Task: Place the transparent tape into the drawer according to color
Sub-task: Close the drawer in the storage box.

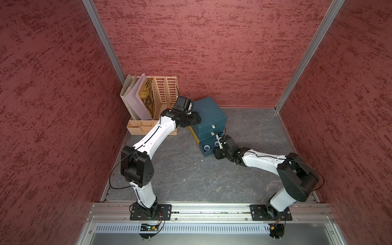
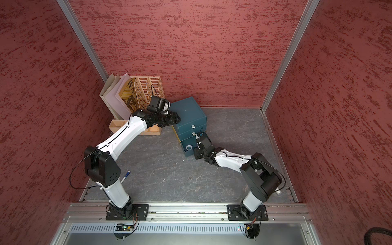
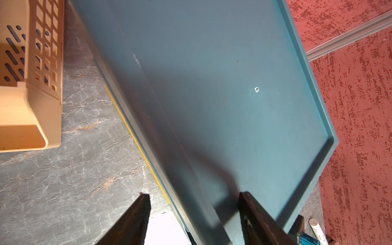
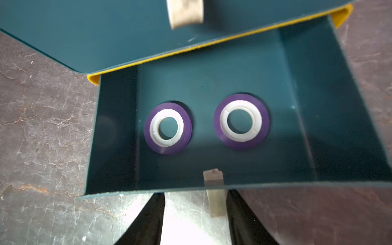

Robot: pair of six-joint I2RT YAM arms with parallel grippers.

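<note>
Left gripper [image 3: 194, 194], jaws apart, straddles the left top edge of the blue drawer cabinet [image 1: 209, 110]. Two purple tape rolls [image 4: 241, 146] lie in the open bottom drawer [image 4: 114, 127]. Right gripper [image 4: 195, 193], jaws apart, brackets the pull tab [image 4: 214, 203]. A skewed push could jam the drawer or shove the cabinet.

Grey tabletop [image 1: 191, 174], drawer cabinet [image 1: 209, 110], file rack [image 1: 165, 93] (tan)

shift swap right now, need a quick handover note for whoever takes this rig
Left gripper: open, empty, over the blue cabinet, at its top edge.
Right gripper: open, empty, straddling the pull tab of the open bottom drawer.
Two purple rolls lie flat, apart, inside that drawer.
Done: purple sorted.
Left: probably shut this drawer; no other tape in view, upper drawers shut, contents unseen.
</note>
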